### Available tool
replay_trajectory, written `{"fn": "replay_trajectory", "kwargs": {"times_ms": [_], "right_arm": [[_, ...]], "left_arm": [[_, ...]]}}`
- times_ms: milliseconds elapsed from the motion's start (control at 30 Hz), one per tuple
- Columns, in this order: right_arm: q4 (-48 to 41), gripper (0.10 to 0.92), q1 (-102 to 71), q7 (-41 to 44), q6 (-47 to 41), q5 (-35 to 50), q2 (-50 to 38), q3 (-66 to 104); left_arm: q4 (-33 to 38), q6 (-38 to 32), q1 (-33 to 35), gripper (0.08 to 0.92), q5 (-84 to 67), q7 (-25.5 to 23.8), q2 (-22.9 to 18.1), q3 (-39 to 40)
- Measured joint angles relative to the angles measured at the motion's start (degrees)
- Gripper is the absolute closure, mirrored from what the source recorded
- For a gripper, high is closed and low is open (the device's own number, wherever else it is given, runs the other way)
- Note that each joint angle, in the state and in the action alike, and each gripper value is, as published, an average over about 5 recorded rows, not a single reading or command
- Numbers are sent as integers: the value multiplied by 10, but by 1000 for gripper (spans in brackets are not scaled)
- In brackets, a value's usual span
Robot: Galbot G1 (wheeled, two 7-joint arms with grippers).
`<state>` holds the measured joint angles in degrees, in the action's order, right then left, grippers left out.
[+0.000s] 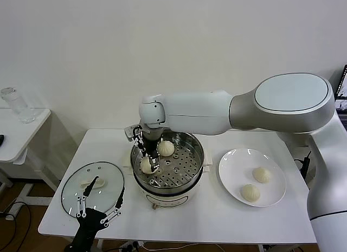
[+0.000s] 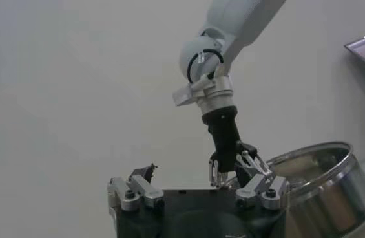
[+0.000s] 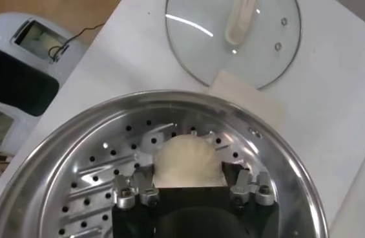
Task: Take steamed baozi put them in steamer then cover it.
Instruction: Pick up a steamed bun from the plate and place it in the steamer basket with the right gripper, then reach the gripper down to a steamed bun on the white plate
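— So, two buns (image 1: 166,148) down in the steamer (image 1: 191,176), one of them (image 3: 188,162) between the right end effector (image 1: 152,166) fingers, resting on the holed tray.
— Left to do?
— Two more on the plate (image 1: 234,180), then the lid (image 1: 111,179), lying on the desk (image 1: 211,219) beside the steamer.
— Left end effector (image 1: 98,208)?
— Spread wide, empty, parked near the lid.
— Hidden?
— Can't tell whether that grip has loosened yet.
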<state>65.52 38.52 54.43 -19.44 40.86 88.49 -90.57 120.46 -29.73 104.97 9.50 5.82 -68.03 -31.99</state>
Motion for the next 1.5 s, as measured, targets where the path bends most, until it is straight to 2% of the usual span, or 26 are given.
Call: {"fn": "replay_trajectory", "kwargs": {"times_ms": [200,367,767,1100,1500], "right_arm": [[17,203,7,1,2,-10,-19,11],[57,203,30,21,10,-33,-68,32],[132,203,73,102,67,-128,-303,53],[122,203,8,130,125,-205,-466,76],[75,203,-143,130,163,-265,-512,149]], "left_arm": [[-2,0,-1,177,0,0,1,-2],[-4,0,-2,177,0,0,0,-1],[-3,5,-4,177,1,4,-3,4],[-5,11,-6,177,0,8,-8,4],[-10,15,-5,177,2,11,-10,-2]]}}
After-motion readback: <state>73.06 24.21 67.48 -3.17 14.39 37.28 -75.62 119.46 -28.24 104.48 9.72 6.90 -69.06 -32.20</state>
